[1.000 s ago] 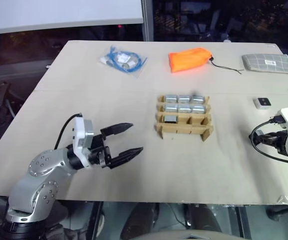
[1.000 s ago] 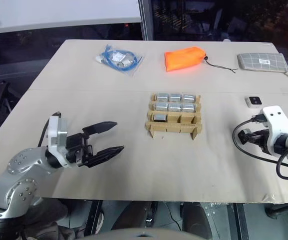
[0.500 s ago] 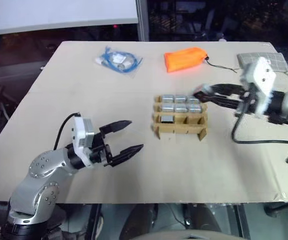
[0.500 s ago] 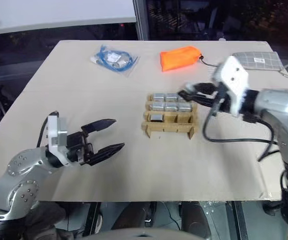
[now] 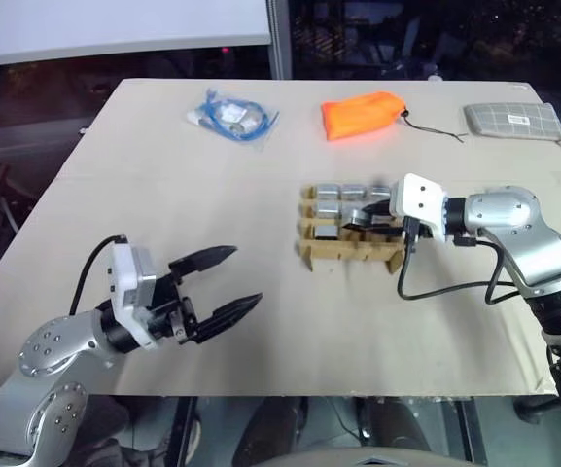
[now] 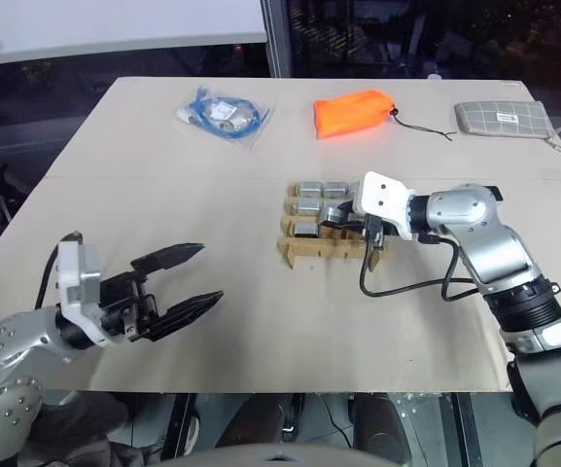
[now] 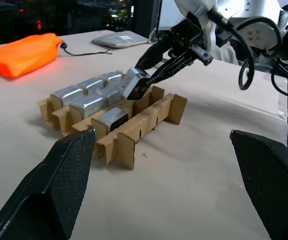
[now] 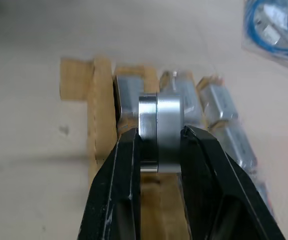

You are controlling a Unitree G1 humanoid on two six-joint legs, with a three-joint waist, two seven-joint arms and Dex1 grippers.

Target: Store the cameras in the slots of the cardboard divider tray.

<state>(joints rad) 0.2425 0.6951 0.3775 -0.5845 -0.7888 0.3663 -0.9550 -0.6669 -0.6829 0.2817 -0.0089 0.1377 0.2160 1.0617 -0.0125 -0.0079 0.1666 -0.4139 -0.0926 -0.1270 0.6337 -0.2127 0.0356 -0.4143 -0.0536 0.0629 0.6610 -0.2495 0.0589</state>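
- Right tool (image 8: 158,145) is clenched on one of the cameras (image 8: 159,134), pinching its two broad faces so the camera stands on edge between the fingers; its long axis runs along the fingers, toward the slots beyond them
- directly past the held camera lies the cardboard divider tray (image 5: 350,255); in the right wrist view a seated camera (image 8: 130,97) shows just behind the held one, beside a cardboard strip, and the open slots of that row lie under and just beside the tool, so I judge the coming move to be a short drop into the empty slot next to it
- farther from the tool, the two back rows hold silver cameras; the front row looks empty except for its leftmost slot
- left tool (image 5: 220,292) hangs released, fingers wide apart, well apart from the tray on the near side of the table (image 5: 163,195); the right arm is plainly the nearer one
- orange pouch (image 5: 366,114), blue cable bag (image 5: 233,115) and grey grid pouch (image 5: 515,121) lie beyond the tray, clear of the move
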